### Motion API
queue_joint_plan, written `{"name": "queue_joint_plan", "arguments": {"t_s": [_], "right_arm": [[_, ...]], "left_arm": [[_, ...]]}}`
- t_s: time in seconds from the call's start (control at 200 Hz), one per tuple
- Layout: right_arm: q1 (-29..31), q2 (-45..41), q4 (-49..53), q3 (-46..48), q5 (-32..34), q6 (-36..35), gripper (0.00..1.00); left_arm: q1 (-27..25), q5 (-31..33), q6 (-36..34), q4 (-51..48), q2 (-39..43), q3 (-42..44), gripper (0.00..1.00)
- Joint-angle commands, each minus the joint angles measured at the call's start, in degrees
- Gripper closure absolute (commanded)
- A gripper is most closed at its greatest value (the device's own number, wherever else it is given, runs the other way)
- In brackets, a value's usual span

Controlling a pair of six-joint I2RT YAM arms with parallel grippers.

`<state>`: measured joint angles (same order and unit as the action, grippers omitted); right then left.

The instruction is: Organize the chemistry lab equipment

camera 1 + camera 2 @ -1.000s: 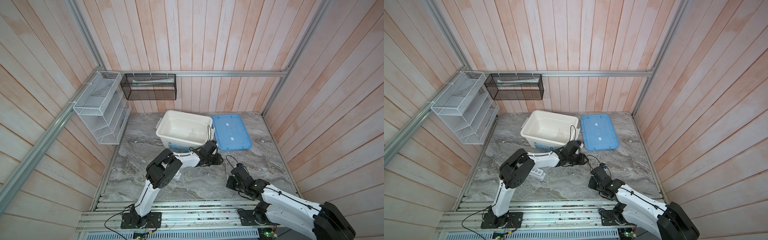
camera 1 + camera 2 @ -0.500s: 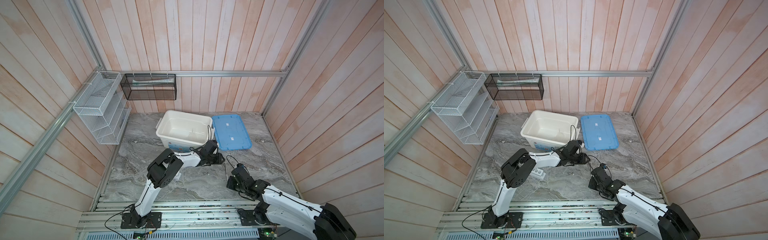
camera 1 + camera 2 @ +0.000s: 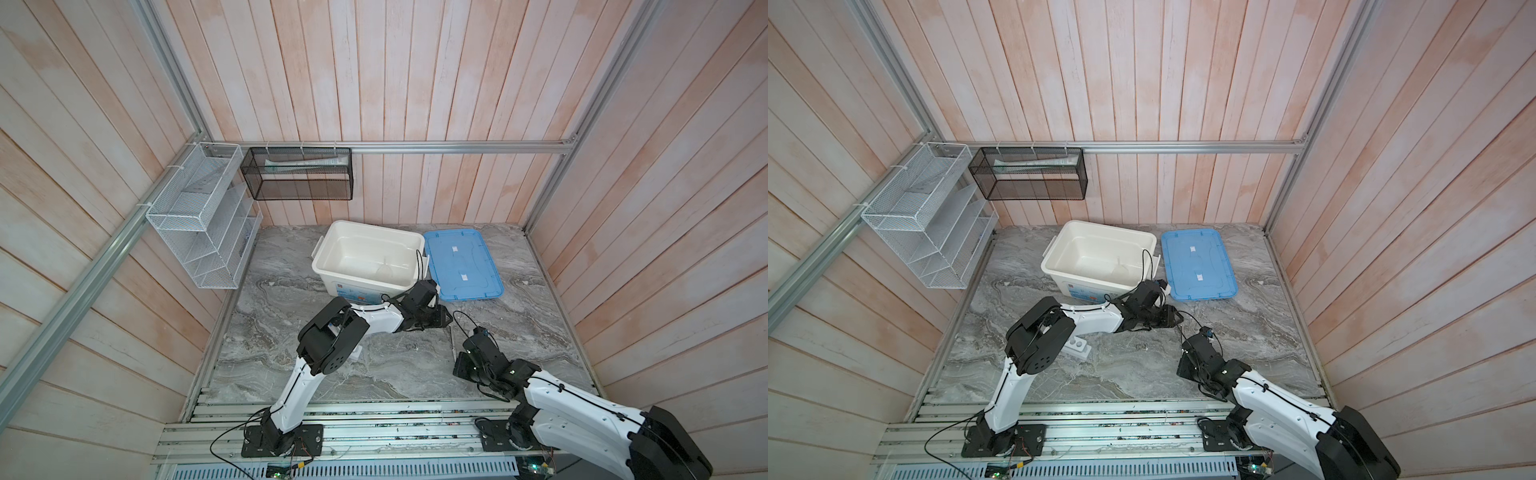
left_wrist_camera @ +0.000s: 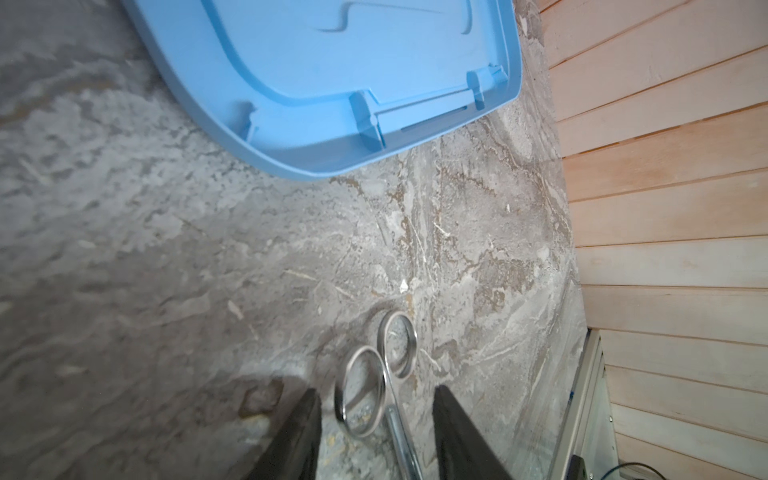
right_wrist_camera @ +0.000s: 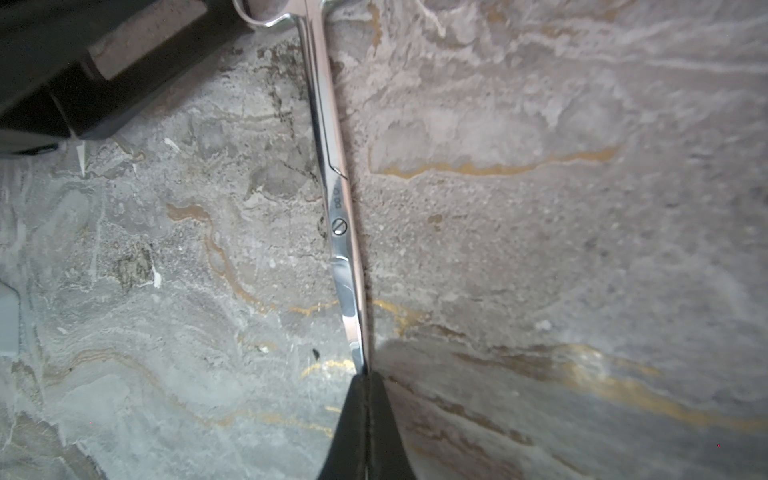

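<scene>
**Status check: scissors step**

1. R claw: clenched on the blade tip of the metal scissors. The tool runs straight out ahead of this claw, blades closed, low over the marble table. You cannot tell whether it rests on the stone or sits just clear of it.
2. L claw: released. Its fingers straddle the ring handles w/ a gap showing on each side, so there is no contact.
3. Result: the scissors lie btwn the two claws, tip end at R and handle end at L. Treat this as a handover or two-claw lift in progress, not complete.

**Done, as far as you can see**
- The blue lid is off and lies flat near the L claw, ahead and to one side.
- The white bin is open, just beside the L claw's wrist.
- The small clear flask appears to sit inside the bin.

**Left to do**
- The scissors are not stowed.
- The white rack stands on the table well behind the L claw, under that arm's elbow.
- Tubes: none seen. You cannot tell whether any stand in the rack.
- The lid is not refitted.

Est. progress: early-to-mid task.
</scene>
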<state>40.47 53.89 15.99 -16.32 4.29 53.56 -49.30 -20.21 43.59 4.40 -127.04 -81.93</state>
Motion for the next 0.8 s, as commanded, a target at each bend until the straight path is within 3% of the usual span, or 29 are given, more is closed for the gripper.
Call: {"name": "queue_joint_plan", "arguments": {"t_s": [0.0, 0.385, 0.795], "right_arm": [[0.4, 0.96, 3.92, 1.81, -1.02, -0.61, 0.95], [0.36, 0.78, 3.79, 1.9, -1.1, -0.9, 0.95], [0.4, 0.35, 3.87, 2.08, -1.19, -0.89, 0.95]], "left_arm": [[-0.45, -1.58, 0.53, 0.52, -2.26, -1.54, 0.53], [-0.73, -2.94, 0.26, 0.32, -3.6, -3.12, 0.56], [-0.71, -3.35, 0.53, 0.65, -4.34, -3.41, 0.71]]}}
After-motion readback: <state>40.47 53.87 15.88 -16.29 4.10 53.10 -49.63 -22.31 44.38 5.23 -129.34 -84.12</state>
